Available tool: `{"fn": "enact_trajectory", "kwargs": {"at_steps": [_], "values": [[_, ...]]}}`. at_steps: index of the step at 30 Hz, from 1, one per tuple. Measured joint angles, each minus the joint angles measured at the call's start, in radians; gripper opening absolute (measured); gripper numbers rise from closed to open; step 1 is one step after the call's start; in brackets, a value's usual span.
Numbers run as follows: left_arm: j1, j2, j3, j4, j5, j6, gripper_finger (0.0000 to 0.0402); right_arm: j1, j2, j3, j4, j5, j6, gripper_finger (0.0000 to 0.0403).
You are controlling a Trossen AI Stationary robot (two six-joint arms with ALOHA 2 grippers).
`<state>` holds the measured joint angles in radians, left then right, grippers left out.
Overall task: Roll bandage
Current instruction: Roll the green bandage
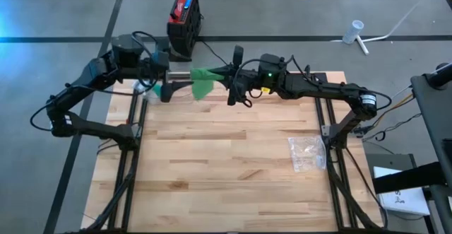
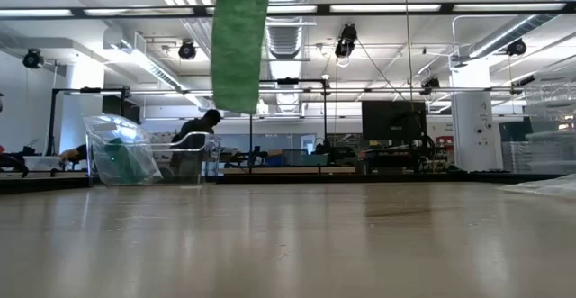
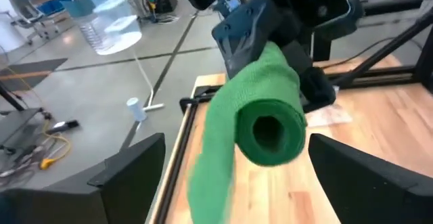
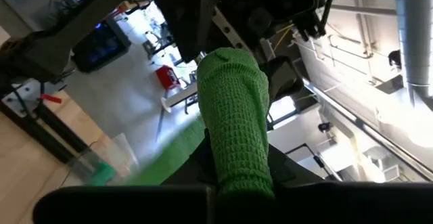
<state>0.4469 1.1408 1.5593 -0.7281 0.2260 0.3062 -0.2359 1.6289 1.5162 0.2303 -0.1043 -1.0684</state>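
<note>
A green bandage roll [image 1: 206,76] is held level in the air above the table's far part, between my two grippers. Its loose tail [image 2: 238,37] hangs down from it, clear of the table. My right gripper [image 1: 227,80] is shut on the roll's right end. My left gripper [image 1: 169,87] is open just left of the roll. In the left wrist view the roll's hollow free end [image 3: 267,132] faces the camera, with the left fingers [image 3: 132,173] standing wide on either side and touching nothing. My right gripper pinches the roll's right end [image 4: 238,173] between its two fingers. The fingers come level from the table's right side and lie along the roll. The roll sticks out level toward my left gripper, lifted clear of the table, and its tail [image 3: 210,176] hangs slack below it.
A clear plastic container [image 2: 126,154] with green material inside stands at the table's far left, below the left gripper. A clear plastic bag [image 1: 307,153] lies on the table's right part. A red and black box [image 1: 185,18] stands on the floor beyond the far edge.
</note>
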Motion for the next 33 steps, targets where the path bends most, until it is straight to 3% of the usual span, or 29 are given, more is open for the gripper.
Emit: {"fn": "enact_trajectory", "kwargs": {"at_steps": [6, 12, 18, 29, 33], "values": [[0.0, -0.02, -0.001, 0.003, 0.002, 0.026, 0.035, 0.0, -0.003, 0.0, -0.016, 0.0, -0.03, 0.0029], [-0.004, 0.023, -0.003, 0.052, 0.128, -0.017, 0.0346, 0.0, 0.017, 0.0, -0.008, 0.037, -0.082, 0.0029], [-0.005, 0.075, -0.003, 0.065, 0.123, -0.015, 0.0352, 0.0, 0.03, 0.0, 0.034, 0.078, -0.069, 0.0029], [-0.005, 0.087, -0.004, 0.1, 0.079, 0.022, 0.0333, -0.005, 0.03, 0.0, 0.1, 0.075, 0.285, 0.0029], [-0.005, 0.087, -0.004, 0.1, 0.079, 0.023, 0.0322, -0.016, 0.03, 0.0, 0.118, 0.022, 0.422, 0.0029]]}}
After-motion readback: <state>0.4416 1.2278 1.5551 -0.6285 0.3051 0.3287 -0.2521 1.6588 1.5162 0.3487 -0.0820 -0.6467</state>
